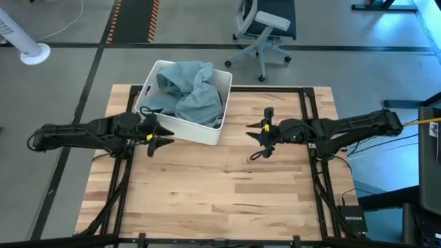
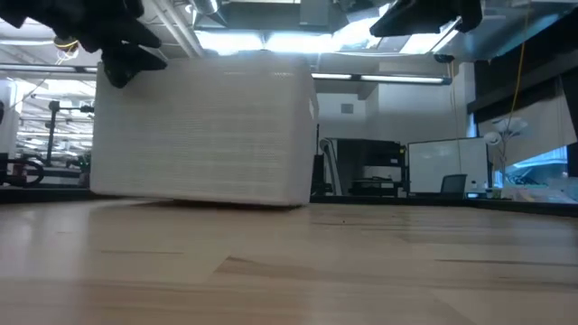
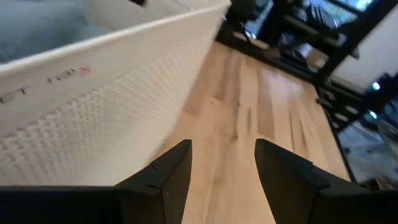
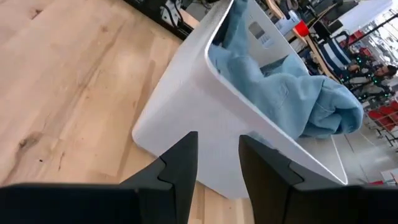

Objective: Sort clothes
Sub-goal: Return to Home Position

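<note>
A white plastic bin (image 1: pixel 204 128) stands at the table's far middle, holding light blue denim clothes (image 1: pixel 189 93), also seen in the right wrist view (image 4: pixel 292 93). My left gripper (image 1: pixel 162 135) hovers open just beside the bin's left near corner, above the table, with nothing between its fingers. My right gripper (image 1: pixel 258 140) hovers open to the right of the bin, pointing toward it, holding nothing. In the low view the bin's wall (image 2: pixel 203 131) fills the left half.
The bare wooden tabletop (image 1: pixel 220 193) stretches in front of the bin and between the arms. A black frame runs along the table's edges. An office chair (image 1: pixel 265 27) and a white fan (image 1: pixel 24 41) stand on the floor beyond the far edge.
</note>
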Robot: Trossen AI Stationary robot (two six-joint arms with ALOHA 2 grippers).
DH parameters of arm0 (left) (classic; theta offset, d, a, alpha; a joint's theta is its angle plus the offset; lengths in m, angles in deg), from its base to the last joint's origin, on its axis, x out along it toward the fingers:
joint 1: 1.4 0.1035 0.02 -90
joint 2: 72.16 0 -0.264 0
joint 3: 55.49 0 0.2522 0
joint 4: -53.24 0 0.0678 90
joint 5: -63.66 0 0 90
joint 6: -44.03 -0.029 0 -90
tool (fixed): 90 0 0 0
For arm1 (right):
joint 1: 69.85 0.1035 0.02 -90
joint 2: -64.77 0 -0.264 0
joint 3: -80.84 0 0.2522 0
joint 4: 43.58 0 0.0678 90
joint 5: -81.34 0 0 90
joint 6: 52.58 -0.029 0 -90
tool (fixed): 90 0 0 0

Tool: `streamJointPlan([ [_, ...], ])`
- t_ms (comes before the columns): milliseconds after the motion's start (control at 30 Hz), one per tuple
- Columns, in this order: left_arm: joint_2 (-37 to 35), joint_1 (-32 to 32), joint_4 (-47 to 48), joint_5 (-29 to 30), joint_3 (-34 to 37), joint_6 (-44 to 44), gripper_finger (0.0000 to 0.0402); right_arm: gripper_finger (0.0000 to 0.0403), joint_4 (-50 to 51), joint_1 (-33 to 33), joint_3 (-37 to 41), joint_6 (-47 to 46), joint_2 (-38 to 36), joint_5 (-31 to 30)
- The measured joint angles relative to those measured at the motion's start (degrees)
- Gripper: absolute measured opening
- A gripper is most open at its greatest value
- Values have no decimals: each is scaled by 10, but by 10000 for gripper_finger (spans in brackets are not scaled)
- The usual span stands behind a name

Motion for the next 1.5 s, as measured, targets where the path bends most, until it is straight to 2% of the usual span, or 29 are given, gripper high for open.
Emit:
streamJointPlan([
  [200,41,-25,-48,-60,3,-20,172,136,-40,0,22,-4,0,38],
  [400,43,-69,-150,-48,53,-59,172,136,-122,0,84,-17,-2,63],
  [567,5,-96,-177,0,101,-62,172,136,-183,0,151,-35,-22,81],
  [767,-63,-105,-210,47,148,-59,172,136,-267,0,237,-46,-80,90],
  [933,-104,-105,-209,46,181,-53,172,136,-325,0,305,-54,-121,97],
  [1200,-156,-106,-268,46,251,-64,172,136,-461,0,411,-62,-159,100],
  [1500,-197,-106,-252,53,271,-72,172,136,-468,0,479,-76,-228,73],
])
